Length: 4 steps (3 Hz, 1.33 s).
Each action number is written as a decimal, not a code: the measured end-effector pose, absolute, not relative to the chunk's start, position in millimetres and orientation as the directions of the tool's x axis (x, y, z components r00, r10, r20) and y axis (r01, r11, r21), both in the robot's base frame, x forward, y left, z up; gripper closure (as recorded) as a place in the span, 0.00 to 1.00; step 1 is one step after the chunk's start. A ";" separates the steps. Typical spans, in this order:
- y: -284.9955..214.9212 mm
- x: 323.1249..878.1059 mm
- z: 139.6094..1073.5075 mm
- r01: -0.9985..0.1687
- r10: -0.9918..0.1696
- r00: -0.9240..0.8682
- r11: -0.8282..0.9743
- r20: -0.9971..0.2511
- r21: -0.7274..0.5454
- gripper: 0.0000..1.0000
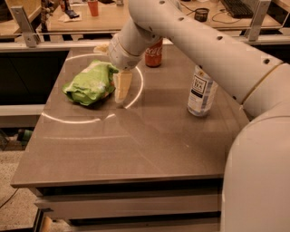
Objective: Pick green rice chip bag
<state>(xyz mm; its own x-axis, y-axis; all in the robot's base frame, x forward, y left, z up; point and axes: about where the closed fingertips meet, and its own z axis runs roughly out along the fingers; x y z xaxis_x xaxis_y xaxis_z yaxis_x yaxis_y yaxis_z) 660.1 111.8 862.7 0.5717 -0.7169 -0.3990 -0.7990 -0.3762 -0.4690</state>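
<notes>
The green rice chip bag (89,83) lies crumpled on the left part of the brown table (136,149), bright lime green with white print. My gripper (121,87) hangs from the white arm that reaches in from the right. It points down at the table, right against the bag's right end. Part of the bag's right edge is hidden behind the gripper.
A red soda can (154,54) stands behind the arm near the table's far edge. A white and blue tea can (200,92) stands at the right. A wooden desk with a red cup (93,7) lies beyond a rail.
</notes>
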 end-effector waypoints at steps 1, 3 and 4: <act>122.2 670.5 858.3 -0.797 -0.699 0.584 -0.397 -0.412 -0.456 0.00; 127.2 672.0 858.7 -0.801 -0.684 0.586 -0.410 -0.434 -0.435 0.41; 121.5 667.0 859.8 -0.805 -0.687 0.583 -0.414 -0.434 -0.426 0.64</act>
